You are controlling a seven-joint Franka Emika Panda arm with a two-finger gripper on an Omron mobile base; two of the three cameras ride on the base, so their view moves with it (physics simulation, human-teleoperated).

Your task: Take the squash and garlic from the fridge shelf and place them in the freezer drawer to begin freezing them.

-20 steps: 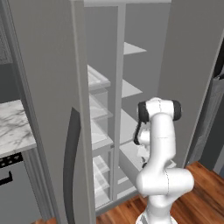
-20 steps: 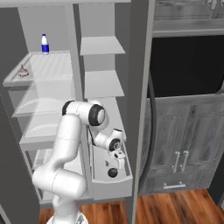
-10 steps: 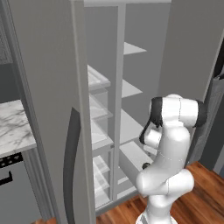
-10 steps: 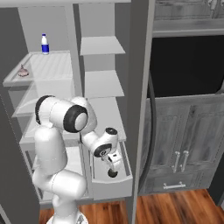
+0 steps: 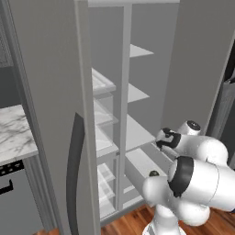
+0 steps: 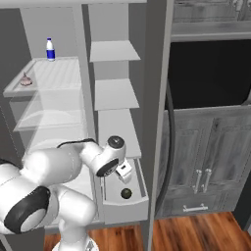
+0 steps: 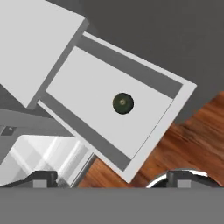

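Observation:
A small dark green round squash (image 7: 123,103) lies alone on the floor of the pale grey freezer drawer (image 7: 154,79), which is pulled out at the bottom of the fridge. My gripper (image 7: 113,176) hangs above the drawer, open, with nothing between its fingers. From the right base the gripper (image 6: 125,170) sits just over the squash (image 6: 126,193) in the drawer (image 6: 125,210). The garlic (image 6: 25,80), small and pinkish, rests on the upper left glass shelf. From the left base the squash (image 5: 153,174) peeks out behind my arm.
A white-capped bottle (image 6: 50,49) stands on the top left shelf behind the garlic. The open fridge door (image 5: 50,114) rises at the left, another door edge (image 6: 158,98) at the right. Wood floor (image 7: 197,131) lies beyond the drawer front. Dark cabinets (image 6: 211,157) stand to the right.
The hand has lifted up out of the drawer, and the squash now lies free on the drawer floor. The arm's elbow has swung low and to the side.

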